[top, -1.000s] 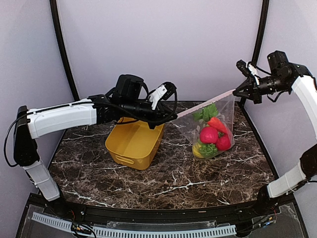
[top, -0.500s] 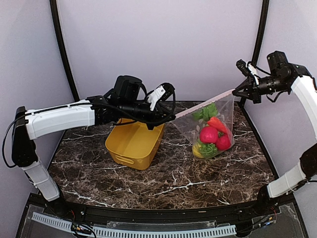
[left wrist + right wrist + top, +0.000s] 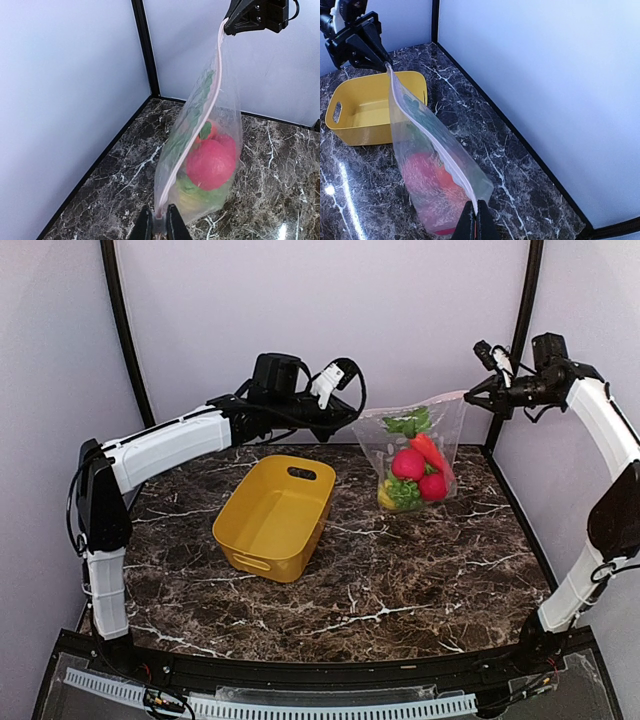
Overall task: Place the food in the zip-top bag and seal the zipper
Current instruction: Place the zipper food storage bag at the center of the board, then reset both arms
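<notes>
Where the dark marbled counter [image 3: 420, 580] meets the rear wall, both arms are raised and reach toward each other. The left arm stretches across above the yellow tub [image 3: 262, 525], and the right arm bends in from the right edge.

Between them hangs the zip-top bag [image 3: 452, 425], at the rear right, beside the tub and apart from it. Whether its bottom touches the counter cannot be determined. All food seen lies low inside the bag: two red tomatoes [image 3: 211, 162], an orange carrot [image 3: 430, 453], leafy greens [image 3: 408, 423] and a yellow item.

The zipper [image 3: 195, 135] forms the bag's top edge, drawn taut. Its long axis runs from hand to hand, rising slightly toward the right.

The left hand [image 3: 159, 222] is pinched on the left end of that strip. The right hand [image 3: 476, 220] is pinched on the right end. In each, only the bag edge lies between the fingers.

Assessment: loading appears complete. The strip reads as a single line, but closure along its full length cannot be confirmed. Sealing would need one hand to anchor its corner while the other runs along that axis. Both hands are equally placed for this.
</notes>
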Controlling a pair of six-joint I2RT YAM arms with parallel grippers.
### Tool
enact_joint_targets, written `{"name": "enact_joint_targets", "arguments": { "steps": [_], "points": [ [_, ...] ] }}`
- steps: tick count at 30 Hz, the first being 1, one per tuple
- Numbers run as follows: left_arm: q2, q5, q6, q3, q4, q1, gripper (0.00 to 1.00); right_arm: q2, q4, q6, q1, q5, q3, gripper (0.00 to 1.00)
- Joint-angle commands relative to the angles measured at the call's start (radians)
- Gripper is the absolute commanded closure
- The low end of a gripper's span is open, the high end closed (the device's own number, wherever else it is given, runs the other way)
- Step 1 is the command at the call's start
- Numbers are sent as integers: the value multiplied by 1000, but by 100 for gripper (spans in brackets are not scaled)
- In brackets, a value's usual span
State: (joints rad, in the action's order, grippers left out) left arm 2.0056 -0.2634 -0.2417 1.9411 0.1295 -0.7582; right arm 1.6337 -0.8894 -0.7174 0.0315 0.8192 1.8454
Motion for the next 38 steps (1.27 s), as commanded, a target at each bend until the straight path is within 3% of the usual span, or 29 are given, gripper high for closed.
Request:
{"name": "enact_joint_targets", "arguments": {
  "steps": [1, 6, 11, 18, 22, 23, 24, 26, 28, 31, 38],
  "points": [
    [-26, -27, -64, 29, 30, -6, 99, -145, 166, -47, 1, 65, -148, 100],
    [-53, -148, -32, -120, 53, -5, 99, -302, 262, -156, 1, -37, -480, 100],
    [-119, -336, -10, -248, 74, -14, 71, -413, 207, -176, 4, -64, -665, 72],
    [-295, -316, 2, -396, 91, -21, 47, -471, 43, -66, 8, 47, -613, 43],
    [-353, -43, 44, -404, 166, -19, 27, -497, 131, 111, 8, 12, -592, 22],
    [-367, 13, 66, -403, 188, -19, 24, -503, 196, 170, 8, -24, -590, 5],
    [-374, 126, 77, -403, 197, -18, 11, -510, 250, 230, 7, -63, -590, 2],
    [-393, 309, 112, -405, 225, -12, 2, -520, 340, 339, 8, -143, -581, 1],
    [-414, 433, 151, -402, 261, 4, 1, -514, 410, 470, 8, -240, -565, 1],
    [-478, 503, 190, -421, 291, 46, 1, -515, 447, 587, 7, -351, -551, 1],
    [-658, 627, 181, -618, 161, 68, 1, -574, 490, 575, 8, -372, -638, 1]
  ]
}}
